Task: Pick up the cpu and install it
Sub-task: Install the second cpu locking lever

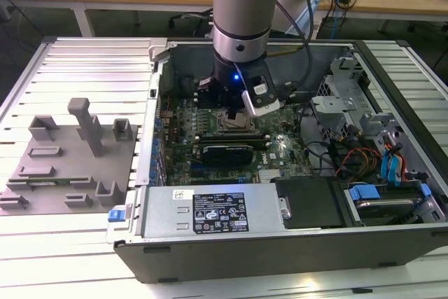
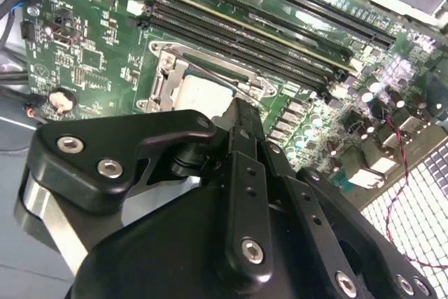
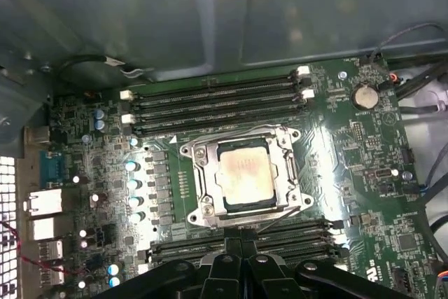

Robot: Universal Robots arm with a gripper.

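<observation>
Silver-white, the small flat square cpu (image 3: pixel 243 175) is seen already seated inside the dark metal socket frame (image 3: pixel 204 197) on the green motherboard (image 3: pixel 364 166), while the black end effector (image 3: pixel 241 265), directly above it, appears closed and empty.

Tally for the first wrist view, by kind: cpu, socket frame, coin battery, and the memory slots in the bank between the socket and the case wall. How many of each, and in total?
cpu: 1, lying in the socket
socket frame: 1
coin battery: 1
memory slots: 4
Total: 7
</observation>
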